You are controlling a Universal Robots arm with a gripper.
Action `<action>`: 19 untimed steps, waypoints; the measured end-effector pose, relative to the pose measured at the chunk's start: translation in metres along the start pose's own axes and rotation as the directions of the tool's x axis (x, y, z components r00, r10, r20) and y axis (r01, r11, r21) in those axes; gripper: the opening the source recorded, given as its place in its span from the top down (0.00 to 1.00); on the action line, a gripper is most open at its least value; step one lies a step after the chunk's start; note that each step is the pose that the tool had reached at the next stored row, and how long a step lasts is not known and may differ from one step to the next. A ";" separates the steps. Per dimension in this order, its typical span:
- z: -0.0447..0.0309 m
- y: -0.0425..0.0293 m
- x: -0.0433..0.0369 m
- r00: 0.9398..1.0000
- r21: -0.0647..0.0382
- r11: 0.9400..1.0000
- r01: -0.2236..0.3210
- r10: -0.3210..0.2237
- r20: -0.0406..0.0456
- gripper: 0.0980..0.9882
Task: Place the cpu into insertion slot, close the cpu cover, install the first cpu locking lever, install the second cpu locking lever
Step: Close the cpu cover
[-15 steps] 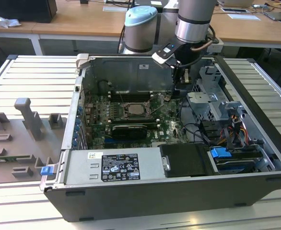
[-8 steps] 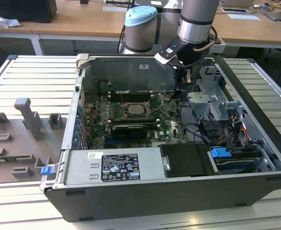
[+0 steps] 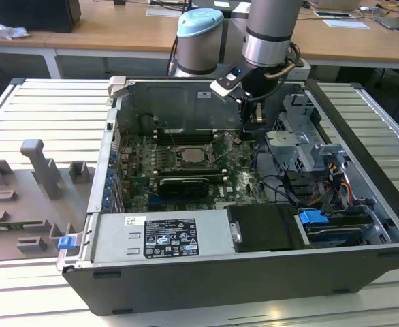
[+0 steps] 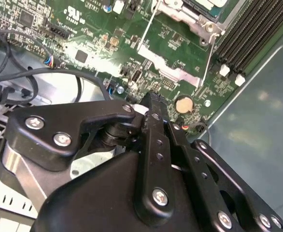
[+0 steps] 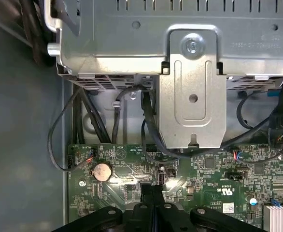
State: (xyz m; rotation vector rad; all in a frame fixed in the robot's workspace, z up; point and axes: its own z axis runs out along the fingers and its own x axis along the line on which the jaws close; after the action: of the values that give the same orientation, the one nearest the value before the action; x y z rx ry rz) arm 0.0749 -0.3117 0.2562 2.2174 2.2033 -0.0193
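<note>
When pushing with a shut pincer (image 3: 251,125), go slow and stay low. Exterior view: tips near the insertion slot (image 3: 178,157), cpu (image 3: 191,155) seemingly seated inside. Second wrist view: fingertips (image 4: 155,121) pressed together on nothing, thin locking lever (image 4: 206,60) a little ahead; line up square before pushing. First wrist view: coin cell (image 5: 102,171) near the tips; avoid clipping it.
</note>
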 end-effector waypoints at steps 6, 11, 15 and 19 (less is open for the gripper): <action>0.0009 -0.0023 -0.0001 1.000 0.000 1.000 0.002 -0.002 0.000 0.99; 0.0010 -0.0063 -0.0002 1.000 0.000 1.000 0.002 -0.002 0.000 0.99; 0.0018 -0.0117 -0.0002 1.000 0.000 1.000 0.002 -0.002 0.000 0.99; 0.0018 -0.0233 -0.0003 1.000 0.000 1.000 0.003 -0.003 0.000 0.99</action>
State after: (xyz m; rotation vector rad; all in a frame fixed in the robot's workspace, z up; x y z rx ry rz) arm 0.0516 -0.3119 0.2544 2.2141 2.2068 -0.0191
